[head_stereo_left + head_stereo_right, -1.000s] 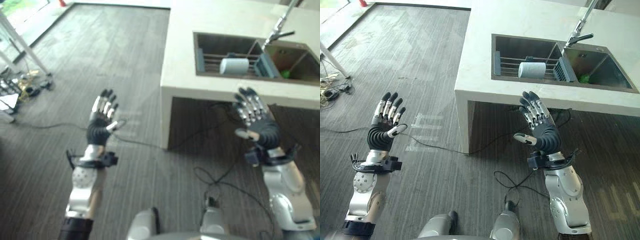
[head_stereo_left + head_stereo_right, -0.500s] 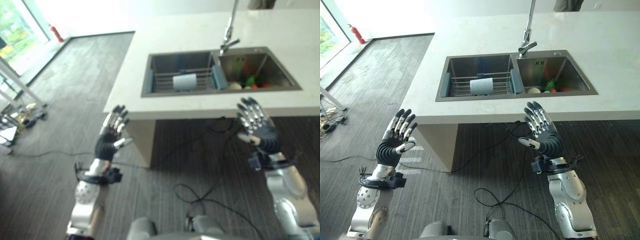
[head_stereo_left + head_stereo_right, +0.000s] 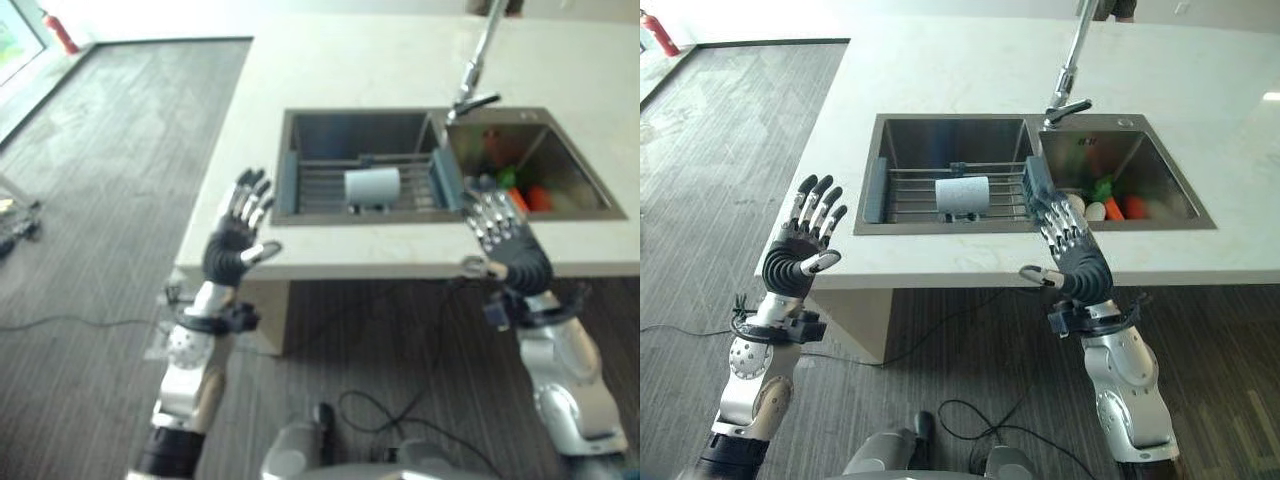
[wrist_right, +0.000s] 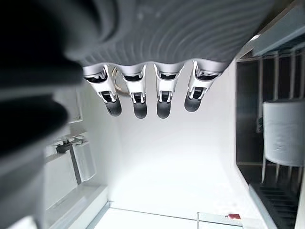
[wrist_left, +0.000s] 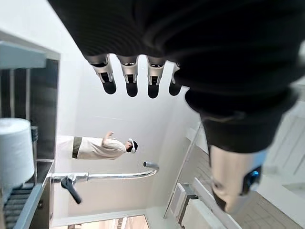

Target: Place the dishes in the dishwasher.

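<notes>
A white cup [image 3: 962, 192] lies on its side on a wire rack [image 3: 910, 196] in the left basin of a steel sink [image 3: 870, 175]. My left hand [image 3: 800, 256] is raised with straight fingers [image 5: 128, 78], just off the counter's front left corner and empty. Level with the divider between the basins, my right hand [image 3: 1072, 264] is held up at the counter's front edge, its fingers [image 4: 138, 98] straight and holding nothing. The cup also appears in the left wrist view [image 5: 16, 152] and the right wrist view [image 4: 283, 131].
The sink sits in a white counter [image 3: 940, 80] with a tall faucet [image 3: 1072, 70] behind the divider. Vegetables [image 3: 1110, 206] lie in the right basin. Grey plank floor [image 3: 730, 140] stretches to the left. A person [image 5: 100, 147] stands beyond the counter.
The whole picture has shifted: the camera has come closer to the counter and the sink now sits at the centre. Both hands stay raised and open, now at the counter's front edge.
</notes>
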You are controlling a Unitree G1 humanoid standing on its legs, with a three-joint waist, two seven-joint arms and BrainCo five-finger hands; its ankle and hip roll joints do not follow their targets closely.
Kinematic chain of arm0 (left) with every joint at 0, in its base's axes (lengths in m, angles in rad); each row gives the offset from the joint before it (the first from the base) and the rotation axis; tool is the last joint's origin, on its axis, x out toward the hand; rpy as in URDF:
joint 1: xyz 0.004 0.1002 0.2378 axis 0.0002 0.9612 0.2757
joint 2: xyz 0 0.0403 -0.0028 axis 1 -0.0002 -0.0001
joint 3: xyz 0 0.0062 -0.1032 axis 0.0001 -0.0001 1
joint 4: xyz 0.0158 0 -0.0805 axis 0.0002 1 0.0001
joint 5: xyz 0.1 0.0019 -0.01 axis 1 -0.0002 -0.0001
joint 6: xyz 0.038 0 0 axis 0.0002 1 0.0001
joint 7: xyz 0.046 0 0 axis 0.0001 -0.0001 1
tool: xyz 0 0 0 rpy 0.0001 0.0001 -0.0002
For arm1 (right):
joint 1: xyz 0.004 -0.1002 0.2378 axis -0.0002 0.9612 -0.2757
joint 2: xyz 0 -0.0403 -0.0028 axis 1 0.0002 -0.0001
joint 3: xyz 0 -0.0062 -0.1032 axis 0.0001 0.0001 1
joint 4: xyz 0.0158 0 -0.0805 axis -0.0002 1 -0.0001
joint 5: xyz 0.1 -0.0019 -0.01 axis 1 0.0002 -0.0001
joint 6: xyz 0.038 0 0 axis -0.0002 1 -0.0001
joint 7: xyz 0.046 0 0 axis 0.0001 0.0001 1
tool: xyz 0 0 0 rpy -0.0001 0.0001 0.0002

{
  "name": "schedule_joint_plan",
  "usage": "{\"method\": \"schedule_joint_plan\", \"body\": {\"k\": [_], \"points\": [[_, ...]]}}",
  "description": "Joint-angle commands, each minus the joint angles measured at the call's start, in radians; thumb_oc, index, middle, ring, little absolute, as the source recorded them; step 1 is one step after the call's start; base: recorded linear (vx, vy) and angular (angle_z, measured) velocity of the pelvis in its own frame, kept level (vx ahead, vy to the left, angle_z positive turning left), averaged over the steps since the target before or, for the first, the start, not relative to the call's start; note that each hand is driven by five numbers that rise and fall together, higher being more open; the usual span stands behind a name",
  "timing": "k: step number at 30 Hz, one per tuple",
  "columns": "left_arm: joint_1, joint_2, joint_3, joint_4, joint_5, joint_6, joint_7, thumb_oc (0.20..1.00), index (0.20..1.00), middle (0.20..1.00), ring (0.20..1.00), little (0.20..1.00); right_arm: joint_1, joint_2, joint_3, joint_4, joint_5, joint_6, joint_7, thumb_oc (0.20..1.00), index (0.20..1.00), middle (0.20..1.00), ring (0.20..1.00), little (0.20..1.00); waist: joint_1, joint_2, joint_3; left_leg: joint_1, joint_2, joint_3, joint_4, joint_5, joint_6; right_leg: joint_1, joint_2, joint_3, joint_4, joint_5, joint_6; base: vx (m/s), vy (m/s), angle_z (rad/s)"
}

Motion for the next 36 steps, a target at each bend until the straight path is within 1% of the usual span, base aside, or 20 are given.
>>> {"method": "schedule_joint_plan", "body": {"k": [1,4,6,8,10,11,12,14,15,17,20,22,25,26,29,30,31,33,34,36], "points": [[0.032,0.037,0.011,-0.088,0.058,-0.077,-0.007,1.0,1.0,1.0,1.0,1.0,-0.025,0.029,-0.018,0.001,0.037,-0.065,-0.018,1.0,1.0,1.0,1.0,1.0,0.03,0.002,-0.048,-0.068,0.049,-0.024,0.052,-0.078,-0.073,0.074,0.015,-0.004,-0.019,0.005,0.067,0.11,0.134,-0.17],[0.034,0.043,0.014,-0.116,0.081,-0.104,-0.014,1.0,1.0,1.0,1.0,1.0,-0.027,0.039,-0.014,-0.002,0.021,-0.062,-0.03,1.0,1.0,1.0,1.0,1.0,0.035,0.0,-0.051,-0.058,0.036,-0.038,0.052,-0.086,-0.055,0.097,0.031,0.002,-0.019,0.044,0.073,0.13,0.163,-0.13],[0.031,0.047,0.016,-0.139,0.101,-0.122,-0.023,1.0,1.0,1.0,1.0,1.0,-0.021,0.043,-0.016,-0.009,0.024,-0.052,-0.046,1.0,1.0,1.0,1.0,1.0,0.026,0.006,-0.056,-0.047,0.029,-0.049,0.052,-0.099,-0.041,0.112,0.064,0.011,-0.019,0.114,0.08,0.11,0.162,-0.09],[0.019,0.051,0.007,-0.16,0.144,-0.136,-0.012,1.0,1.0,1.0,1.0,1.0,-0.01,0.046,-0.012,-0.015,0.029,-0.052,-0.049,1.0,1.0,1.0,1.0,1.0,0.01,0.02,-0.052,-0.021,0.031,-0.059,0.052,-0.118,-0.03,0.055,0.088,0.021,0.095,0.162,0.077,0.08,0.128,-0.08],[-0.005,0.057,0.0,-0.169,0.188,-0.146,0.011,1.0,1.0,1.0,1.0,1.0,-0.014,0.051,-0.002,-0.012,0.047,-0.037,-0.047,1.0,1.0,1.0,1.0,1.0,0.005,0.022,-0.046,-0.004,0.033,-0.066,0.052,-0.127,-0.036,0.023,0.061,-0.009,0.063,0.158,0.065,0.06,-0.026,-0.13],[-0.02,0.068,-0.001,-0.173,0.206,-0.148,0.022,1.0,1.0,1.0,1.0,1.0,-0.016,0.05,-0.001,-0.004,0.056,-0.038,-0.046,1.0,1.0,1.0,1.0,1.0,0.005,0.022,-0.043,0.002,0.035,-0.074,0.052,-0.129,-0.047,0.028,0.03,-0.03,-0.018,0.154,0.059,0.03,-0.14,-0.22],[-0.028,0.075,-0.003,-0.176,0.213,-0.145,0.034,1.0,1.0,1.0,1.0,1.0,-0.018,0.046,-0.001,-0.002,0.065,-0.04,-0.043,1.0,1.0,1.0,1.0,1.0,-0.001,0.016,-0.034,0.009,0.034,-0.075,0.052,-0.131,-0.054,0.001,0.001,-0.025,-0.019,0.134,0.058,0.03,-0.247,-0.28],[-0.04,0.087,-0.007,-0.183,0.209,-0.118,0.055,1.0,1.0,1.0,1.0,1.0,-0.033,0.036,-0.006,-0.013,0.071,-0.037,-0.04,1.0,1.0,1.0,1.0,1.0,-0.025,-0.003,-0.019,0.029,0.037,-0.061,0.052,-0.153,-0.068,-0.1,-0.068,0.042,-0.019,0.164,0.084,0.08,-0.314,-0.25],[-0.034,0.088,-0.008,-0.188,0.205,-0.108,0.067,1.0,1.0,1.0,1.0,1.0,-0.041,0.034,-0.005,-0.027,0.066,-0.025,-0.036,1.0,1.0,1.0,1.0,1.0,-0.041,-0.006,-0.012,0.043,0.042,-0.063,0.052,-0.168,-0.072,-0.15,-0.082,0.079,-0.019,0.19,0.098,0.12,-0.301,-0.01],[-0.018,0.091,0.002,-0.197,0.176,-0.099,0.066,1.0,1.0,1.0,1.0,1.0,-0.046,0.029,-0.005,-0.043,0.06,-0.006,-0.027,1.0,1.0,1.0,1.0,1.0,-0.046,-0.009,-0.005,0.054,0.047,-0.069,0.052,-0.184,-0.072,-0.192,-0.086,0.099,-0.019,0.208,0.106,0.17,-0.417,0.14],[0.005,0.09,0.022,-0.197,0.134,-0.099,0.049,1.0,1.0,1.0,1.0,1.0,-0.042,0.016,0.0,-0.044,0.055,0.005,0.016,1.0,1.0,1.0,1.0,1.0,-0.045,-0.016,-0.002,0.054,0.075,-0.06,0.052,-0.177,-0.085,-0.184,-0.069,0.1,-0.019,0.176,0.111,0.15,-0.443,0.19],[0.023,0.094,0.024,-0.197,0.103,-0.101,0.054,1.0,1.0,1.0,1.0,1.0,-0.037,-0.016,-0.013,-0.055,0.051,0.006,-0.005,1.0,1.0,1.0,1.0,1.0,-0.053,-0.018,-0.012,0.067,0.143,-0.025,0.052,-0.164,-0.121,-0.179,-0.063,0.071,-0.019,0.147,0.107,0.19,-0.506,0.31],[0.049,0.081,0.037,-0.195,0.042,-0.08,0.03,1.0,1.0,1.0,1.0,1.0,-0.015,-0.036,-0.059,-0.066,0.064,0.013,-0.001,1.0,1.0,1.0,1.0,1.0,-0.079,-0.009,-0.036,0.097,0.2,-0.004,0.052,-0.156,-0.154,-0.17,-0.043,0.052,-0.019,0.129,0.078,0.2,-0.375,0.38],[0.058,0.077,0.039,-0.198,0.026,-0.064,0.034,1.0,1.0,1.0,1.0,1.0,-0.001,-0.045,-0.068,-0.072,0.073,0.016,0.003,1.0,1.0,1.0,1.0,1.0,-0.083,-0.011,-0.042,0.107,0.203,-0.007,0.052,-0.148,-0.163,-0.161,-0.034,0.051,-0.019,0.123,0.064,0.23,-0.359,0.43],[0.092,0.063,0.052,-0.197,0.013,-0.057,0.038,1.0,1.0,1.0,1.0,1.0,0.023,-0.069,-0.08,-0.071,0.07,0.02,0.024,1.0,1.0,1.0,1.0,1.0,-0.074,-0.023,-0.04,0.121,0.149,-0.038,0.052,-0.134,-0.157,-0.138,-0.025,0.058,-0.019,0.11,0.04,0.14,-0.163,0.08],[0.089,0.063,0.049,-0.192,0.015,-0.053,0.043,1.0,1.0,1.0,1.0,1.0,0.022,-0.07,-0.075,-0.069,0.06,0.019,0.016,1.0,1.0,1.0,1.0,1.0,-0.075,-0.014,-0.039,0.098,0.153,-0.036,0.052,-0.129,-0.156,-0.132,-0.019,0.051,-0.019,0.102,0.042,0.02,0.066,0.04],[0.072,0.062,0.044,-0.178,0.021,-0.045,0.036,1.0,1.0,1.0,1.0,1.0,0.025,-0.064,-0.074,-0.062,0.041,0.008,0.006,1.0,1.0,1.0,1.0,1.0,-0.083,0.011,-0.031,0.046,0.198,0.008,0.052,-0.101,-0.174,-0.124,-0.016,0.014,-0.019,0.09,0.048,0.0,0.096,0.35],[0.054,0.064,0.032,-0.151,0.044,-0.055,0.032,1.0,1.0,1.0,1.0,1.0,0.026,-0.061,-0.075,-0.049,0.026,0.0,-0.016,1.0,1.0,1.0,1.0,1.0,-0.099,0.026,-0.033,0.036,0.228,0.03,0.052,-0.09,-0.181,-0.117,-0.025,-0.009,-0.019,0.087,0.052,-0.01,0.178,0.94],[0.005,0.082,0.015,-0.125,0.173,-0.045,0.118,1.0,1.0,1.0,1.0,1.0,-0.005,-0.067,-0.068,-0.024,0.031,0.011,-0.021,1.0,1.0,1.0,1.0,1.0,-0.108,0.048,-0.04,0.033,0.196,-0.027,0.052,-0.123,-0.177,-0.114,-0.03,-0.008,-0.019,0.086,0.063,-0.01,0.244,0.7],[-0.013,0.095,0.021,-0.108,0.237,-0.044,0.134,1.0,1.0,1.0,1.0,1.0,-0.006,-0.059,-0.073,-0.019,0.033,0.019,-0.01,1.0,1.0,1.0,1.0,1.0,-0.115,0.056,-0.042,0.036,0.201,-0.017,0.052,-0.129,-0.179,-0.111,-0.041,-0.019,-0.019,0.087,0.071,0.0,0.2,-0.01]]}}
